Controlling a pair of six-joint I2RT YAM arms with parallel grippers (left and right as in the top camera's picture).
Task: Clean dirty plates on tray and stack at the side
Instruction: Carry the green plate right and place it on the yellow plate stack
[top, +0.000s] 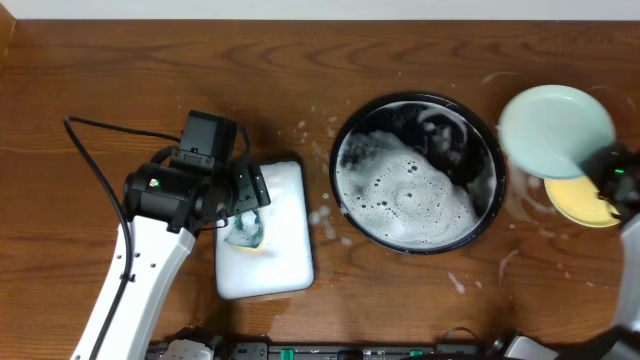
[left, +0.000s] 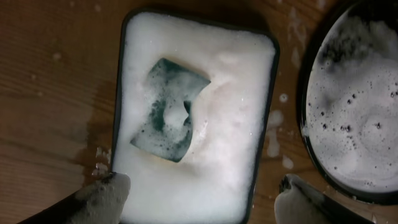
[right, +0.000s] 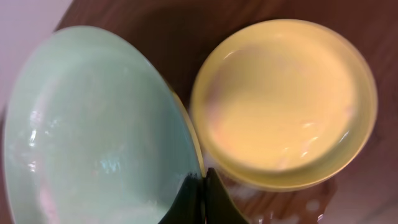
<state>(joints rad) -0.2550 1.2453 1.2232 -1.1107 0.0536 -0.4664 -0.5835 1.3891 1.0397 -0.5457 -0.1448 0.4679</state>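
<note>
My right gripper (right: 204, 180) is shut on the rim of a mint-green plate (top: 556, 129), held tilted above the table at the right; the plate fills the left of the right wrist view (right: 93, 130). A yellow plate (top: 583, 200) lies on the table just below it, also in the right wrist view (right: 283, 99). The black round tray (top: 345, 135) in the middle holds soapy foam; a dark shape sits at its far side. The tray's rim shows in the left wrist view (left: 305, 112). My left gripper (left: 199, 199) is open above the black foam-filled dish (top: 290, 270), foam on its fingers.
A green sponge (left: 169, 111) lies in the foam of the black dish (left: 261, 74). Foam splashes dot the wood between dish and tray (top: 322, 215) and around the yellow plate. A black cable (top: 95, 150) runs behind the left arm.
</note>
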